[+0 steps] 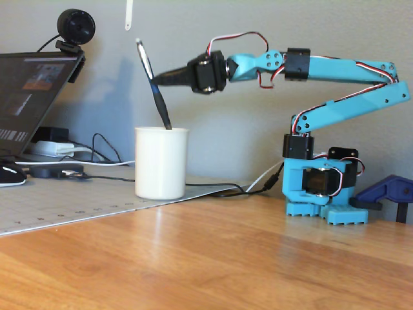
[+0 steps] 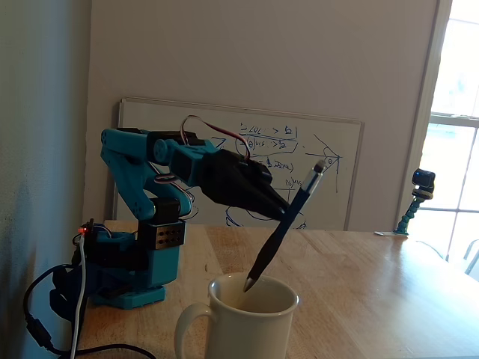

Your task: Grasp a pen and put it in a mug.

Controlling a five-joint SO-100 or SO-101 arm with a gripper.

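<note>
The claw [image 1: 155, 80] is clamped on the pen [image 1: 155, 90] at mid-barrel, tip just inside the mug [image 1: 161, 163] near the desk's [image 1: 226, 258] back edge. The pen looks light, stiff and slick; gripping mid-barrel suits it.

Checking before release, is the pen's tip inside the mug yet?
Yes. The pen leans, tip below the mug rim, jaws gripping it.
</note>
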